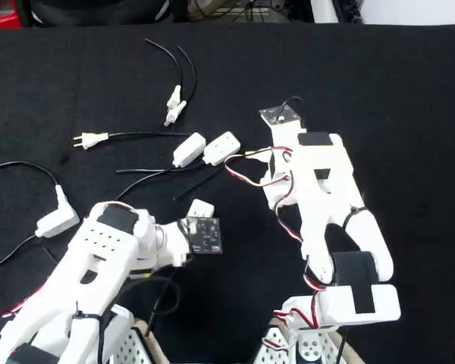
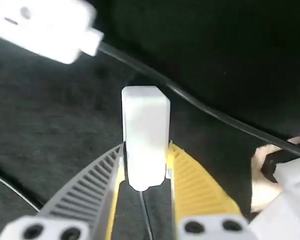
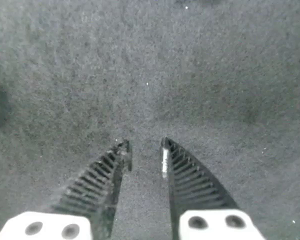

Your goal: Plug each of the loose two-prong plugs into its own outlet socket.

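Observation:
My left gripper [image 2: 145, 152] is shut on a white rectangular outlet socket on a cord. From above, that piece [image 1: 201, 208] sits just past the left gripper [image 1: 199, 221], near the table's middle. Beyond it lie two white outlet sockets [image 1: 188, 149] [image 1: 222, 146] side by side, each on a black cord. One socket block [image 2: 45, 27] with its cord lies ahead of the held piece. A loose two-prong plug [image 1: 91, 139] lies to the left. My right gripper [image 3: 145, 150] is open over bare black cloth, to the right of the sockets [image 1: 280, 116].
Two small white plugs [image 1: 174, 105] with black cords lie farther back. A white outlet socket with a plug already in it rests at the left, beside the left arm. Black cords [image 1: 148, 176] cross the cloth [image 1: 409, 91] between the pieces.

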`<state>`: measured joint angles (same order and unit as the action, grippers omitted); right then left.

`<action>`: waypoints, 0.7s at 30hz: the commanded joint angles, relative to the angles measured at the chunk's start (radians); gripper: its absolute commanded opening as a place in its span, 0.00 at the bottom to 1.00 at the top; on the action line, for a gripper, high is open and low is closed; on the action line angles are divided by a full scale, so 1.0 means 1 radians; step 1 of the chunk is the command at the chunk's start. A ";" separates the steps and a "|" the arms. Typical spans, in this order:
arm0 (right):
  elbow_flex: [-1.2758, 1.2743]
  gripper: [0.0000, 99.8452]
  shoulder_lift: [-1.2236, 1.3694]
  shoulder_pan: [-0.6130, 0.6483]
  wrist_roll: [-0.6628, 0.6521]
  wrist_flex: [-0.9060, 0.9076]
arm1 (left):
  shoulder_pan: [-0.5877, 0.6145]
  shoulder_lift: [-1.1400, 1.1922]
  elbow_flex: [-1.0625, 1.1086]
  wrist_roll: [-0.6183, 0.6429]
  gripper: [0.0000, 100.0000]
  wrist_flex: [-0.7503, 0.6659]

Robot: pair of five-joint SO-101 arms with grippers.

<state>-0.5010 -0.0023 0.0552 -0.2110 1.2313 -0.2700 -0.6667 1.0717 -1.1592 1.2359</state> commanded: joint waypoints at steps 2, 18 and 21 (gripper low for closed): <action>0.008 0.11 -0.002 -0.009 -0.006 -0.012 | 0.005 -0.002 -0.035 0.020 0.03 -0.009; -0.008 0.11 -0.002 0.025 -0.032 -0.012 | 0.171 0.000 -0.005 0.038 0.21 -0.405; -0.008 0.11 -0.002 0.025 -0.041 -0.012 | 0.193 0.000 -0.022 -0.009 0.21 -0.410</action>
<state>-0.5102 -0.0023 0.0552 -0.2417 1.2313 -0.1013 -0.6636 1.1147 -1.1347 0.8431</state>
